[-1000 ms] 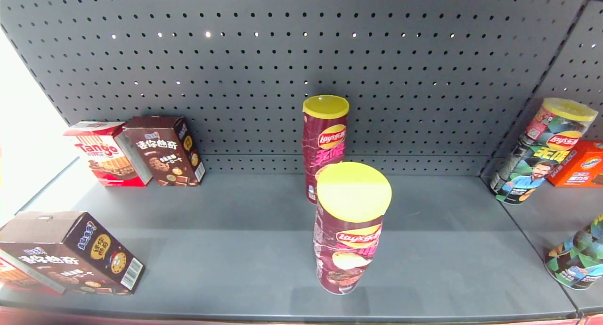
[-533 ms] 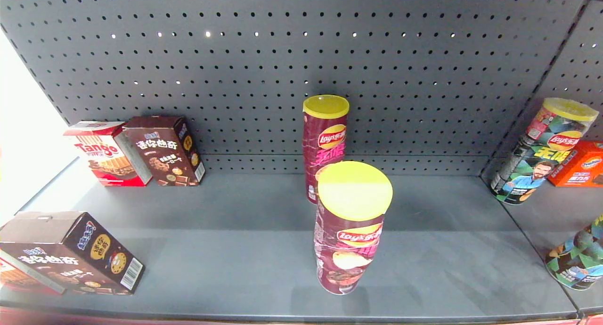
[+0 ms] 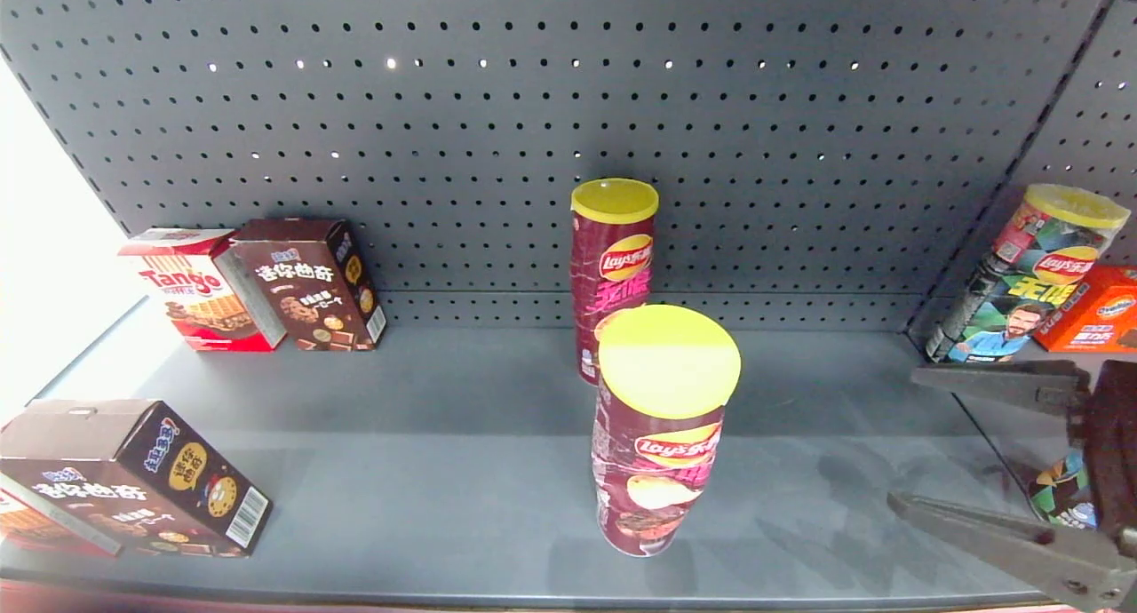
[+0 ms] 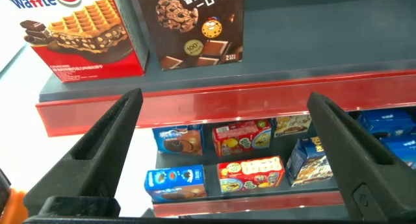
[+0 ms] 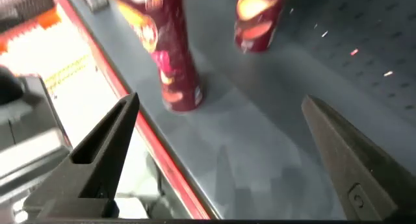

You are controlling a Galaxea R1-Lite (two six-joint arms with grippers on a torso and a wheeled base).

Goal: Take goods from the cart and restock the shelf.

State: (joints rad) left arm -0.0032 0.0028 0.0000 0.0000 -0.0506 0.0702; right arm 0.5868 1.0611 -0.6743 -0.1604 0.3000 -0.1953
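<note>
Front crisp tube (image 3: 662, 435) is found upright on the shelf (image 3: 400, 453), with the rear crisp tube (image 3: 613, 266) at its 12 o'clock. The right gripper (image 3: 904, 440) is held open and empty at 3 o'clock. The left gripper (image 4: 224, 97) is likewise spread, empty.

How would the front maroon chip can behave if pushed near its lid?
The front can stands tall and narrow on the shelf, so a high push probably tips it. Round sides suggest it would then roll. Its tube looks stiff.

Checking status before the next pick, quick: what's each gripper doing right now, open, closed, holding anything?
Left gripper: open, holding nothing.
Right gripper: open, holding nothing.
</note>
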